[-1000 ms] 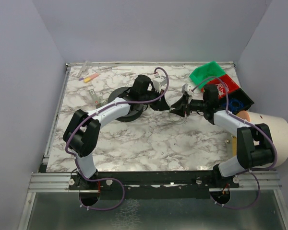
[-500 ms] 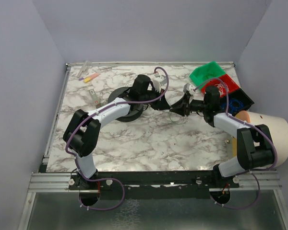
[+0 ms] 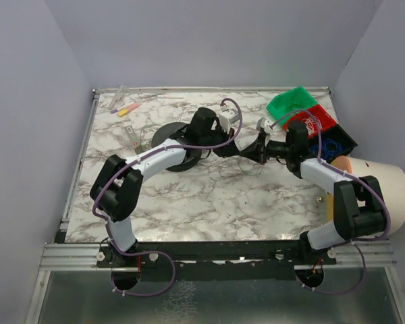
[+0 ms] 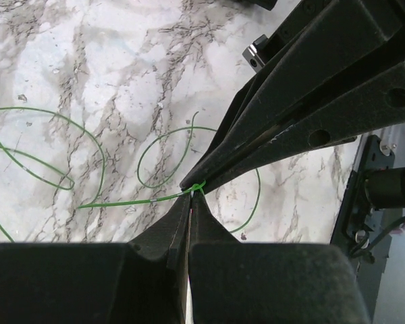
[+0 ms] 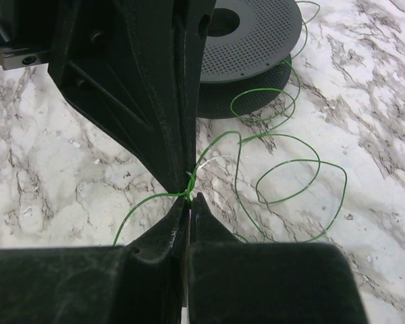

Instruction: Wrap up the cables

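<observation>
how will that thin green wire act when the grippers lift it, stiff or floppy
Probably floppy: the green wire lies in loose curls, so free lengths should sag. Likely springy too, as its loops are round. Being hair-thin, it may slip from the left gripper or right gripper.

Two slim robot arms of matching build. The left arm and the right arm have smooth, rounded white shells, joined by chunky black joint housings. A thick purple cord runs along each arm, curling into a loose loop at the base. Near each wrist sits a small pale grey block. The left end effector and the right end effector are matte black. Each has two long, wedge-shaped fingers tapering to fine tips, and small round holes show in the sides of the right one's.
</observation>
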